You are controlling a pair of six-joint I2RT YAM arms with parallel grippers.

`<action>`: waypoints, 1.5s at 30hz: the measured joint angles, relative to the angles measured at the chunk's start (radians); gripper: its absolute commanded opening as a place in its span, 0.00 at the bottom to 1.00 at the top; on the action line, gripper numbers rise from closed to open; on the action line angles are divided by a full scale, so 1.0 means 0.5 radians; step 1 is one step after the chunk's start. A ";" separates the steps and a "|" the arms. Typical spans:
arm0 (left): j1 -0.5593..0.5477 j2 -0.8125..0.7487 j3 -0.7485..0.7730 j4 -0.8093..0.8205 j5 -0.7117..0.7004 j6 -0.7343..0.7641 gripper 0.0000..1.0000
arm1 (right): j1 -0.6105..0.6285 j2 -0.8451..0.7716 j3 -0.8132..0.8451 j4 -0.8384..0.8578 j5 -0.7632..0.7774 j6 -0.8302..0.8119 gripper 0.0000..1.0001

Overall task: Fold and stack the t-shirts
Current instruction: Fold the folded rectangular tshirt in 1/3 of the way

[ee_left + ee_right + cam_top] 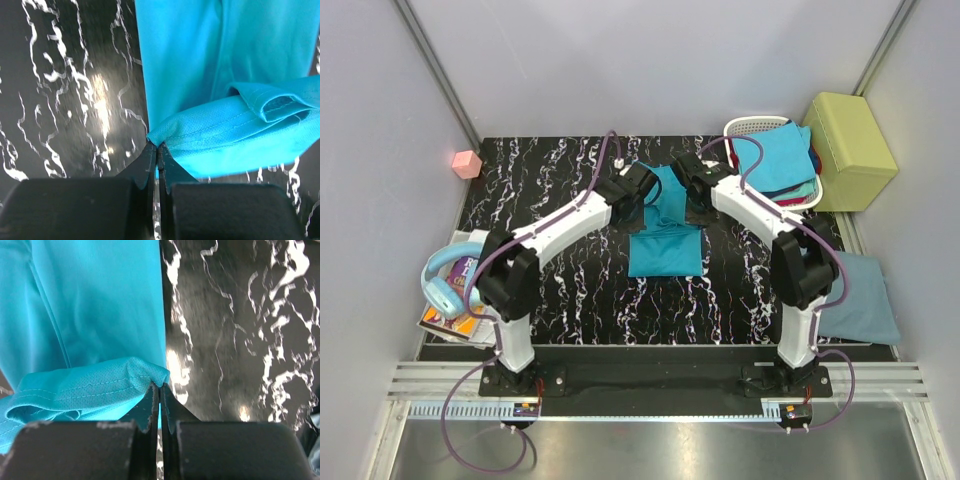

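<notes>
Spread over the black marbled table [550, 290], left of the white basket [745, 127] and nearer the arms: a teal t-shirt [665, 250], partly doubled over. Looks thin, light and limp (fine mesh knit, probably slippery), so likely to sag between grips; best taken by the stitched hem corners. Left gripper [157, 150] clamped tight on one such corner, right gripper [160, 390] on the other, the one closer to the basket.

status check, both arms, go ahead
Left gripper shut on teal t-shirt corner. Right gripper shut on its other corner. Basket stands apart, far right.
</notes>
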 measured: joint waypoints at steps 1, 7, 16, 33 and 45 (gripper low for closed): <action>0.022 0.038 0.034 -0.002 0.007 0.009 0.00 | -0.008 0.048 0.040 0.005 -0.001 -0.007 0.00; 0.140 0.217 0.166 0.011 0.060 0.046 0.00 | -0.071 0.276 0.259 0.011 -0.028 -0.021 0.00; 0.262 0.461 0.411 0.022 0.143 0.081 0.00 | -0.140 0.506 0.568 -0.004 -0.035 -0.024 0.00; 0.301 0.747 0.678 0.013 0.235 0.175 0.64 | -0.208 0.755 0.648 -0.020 -0.037 -0.034 0.52; 0.285 0.375 0.512 0.099 0.078 0.150 0.65 | -0.198 0.510 0.549 0.018 -0.028 -0.067 0.58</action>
